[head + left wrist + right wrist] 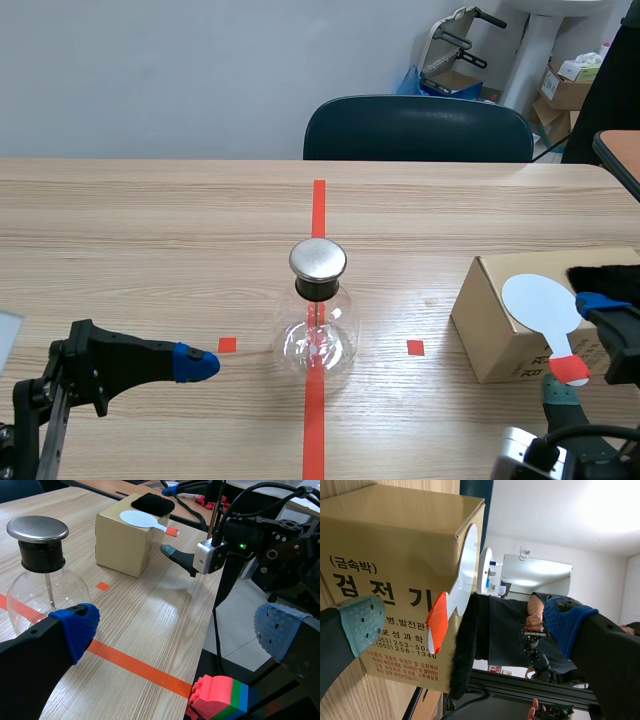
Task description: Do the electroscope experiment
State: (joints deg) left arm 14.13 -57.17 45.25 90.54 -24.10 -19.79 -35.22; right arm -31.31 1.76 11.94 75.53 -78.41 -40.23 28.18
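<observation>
The electroscope flask (pixel 318 325) stands upright on the centre tape line, its metal cap (pixel 318 259) exposed, presumably so a charged tool can reach it; the cardboard box (pixel 500 340) sits at its 3 o'clock, well apart. The white paddle (pixel 538 300) lies on the box top, its red handle (pixel 571 371) overhanging the near edge; I judge that leaves room for a pinch. The right gripper (pixel 465 625) is released, its fingers straddling the handle without contact. The left gripper (pixel 175 630), likewise spread and holding nothing, sits at the flask's 9 o'clock; a black fur cloth (pixel 603 274) lies at the paddle's 2 o'clock. I judge the table (pixel 420 300) between flask and box allows a swing toward the cap.
</observation>
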